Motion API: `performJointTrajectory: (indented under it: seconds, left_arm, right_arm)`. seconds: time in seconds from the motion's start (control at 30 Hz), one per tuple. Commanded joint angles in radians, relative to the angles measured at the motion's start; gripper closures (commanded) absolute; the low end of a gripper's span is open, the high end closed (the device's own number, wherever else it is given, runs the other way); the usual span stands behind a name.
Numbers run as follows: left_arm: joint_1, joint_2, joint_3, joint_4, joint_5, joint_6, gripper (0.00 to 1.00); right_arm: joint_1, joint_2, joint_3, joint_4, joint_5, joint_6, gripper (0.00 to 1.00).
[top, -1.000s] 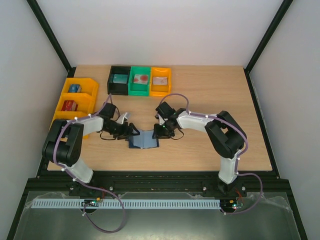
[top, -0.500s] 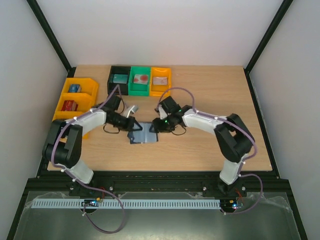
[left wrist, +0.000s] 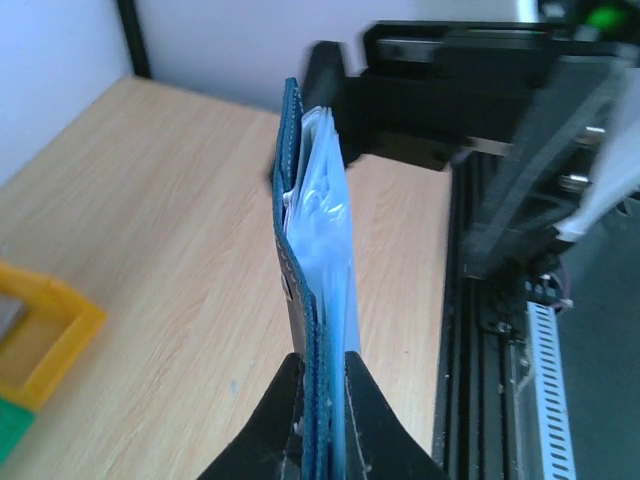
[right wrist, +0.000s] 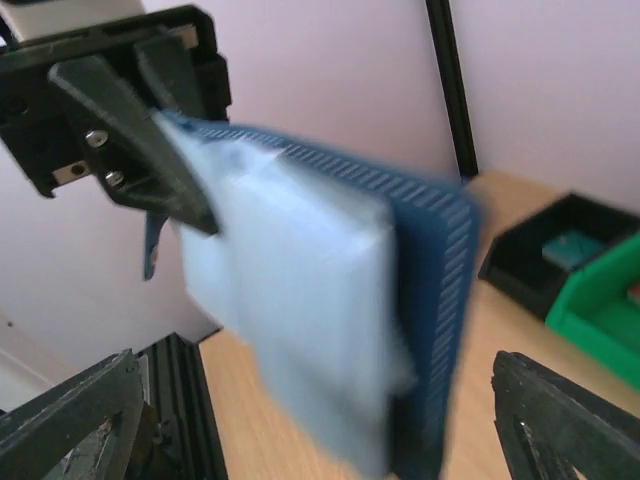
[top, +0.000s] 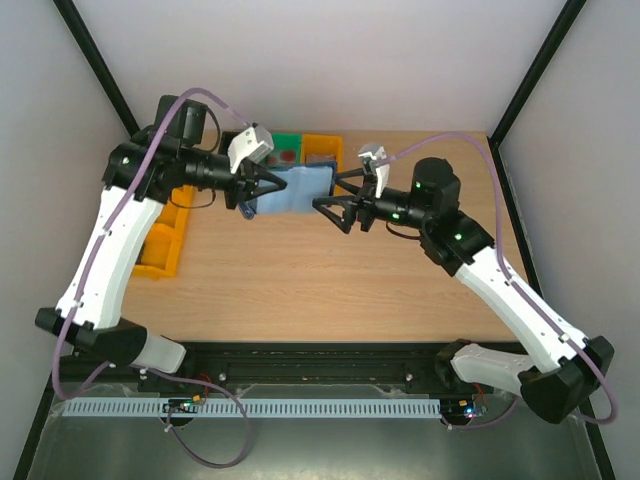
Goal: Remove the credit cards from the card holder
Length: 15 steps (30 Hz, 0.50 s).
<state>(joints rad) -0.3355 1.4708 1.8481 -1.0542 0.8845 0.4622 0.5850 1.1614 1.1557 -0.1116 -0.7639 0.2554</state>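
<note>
The card holder (top: 290,190), dark navy outside with pale blue-grey pockets inside, hangs in the air above the back of the table. My left gripper (top: 250,192) is shut on its left end. In the left wrist view the holder (left wrist: 300,250) stands edge-on, pinched between my left gripper's (left wrist: 322,378) two black fingers. My right gripper (top: 332,193) faces the holder's right edge, open wide and not touching it. In the right wrist view the blurred holder (right wrist: 430,300) fills the space ahead of my right gripper (right wrist: 320,425). The credit cards are hidden in the pockets.
A yellow bin (top: 160,240) sits at the table's left edge. Black (top: 232,138), green (top: 288,145) and orange (top: 322,150) bins line the back, partly behind the arms. The table's black frame rail (left wrist: 490,330) runs along the near edge.
Both arms rose from the table. My left gripper shut on the card holder and lifted it up toward the back. My right gripper let go and opened wide.
</note>
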Motion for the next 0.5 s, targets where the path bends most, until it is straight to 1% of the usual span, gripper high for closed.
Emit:
performJointTrajectory:
  seconds: [0.0,0.17,0.23,0.37,0.47]
  left_arm:
    - [-0.071,-0.032,0.1,-0.176,0.007,0.086,0.98]
    - [-0.077,-0.04,0.191,-0.213,-0.025,0.12,0.98]
    - [-0.077,-0.044,0.222,-0.236,-0.028,0.147,0.98]
    - [-0.078,-0.054,0.252,-0.238,-0.036,0.158,0.98]
    - [-0.077,-0.058,0.255,-0.239,-0.034,0.159,0.98]
  right_arm:
    - [0.002,-0.026,-0.01,0.074,-0.043,-0.074,0.07]
    - [0.002,-0.037,0.073,-0.069,-0.056,-0.191,0.08]
    - [0.002,-0.061,0.075,-0.094,-0.071,-0.234,0.08]
    - [0.002,-0.098,0.085,-0.131,-0.1,-0.298,0.03]
    - [0.002,-0.102,0.087,-0.114,-0.081,-0.279,0.02]
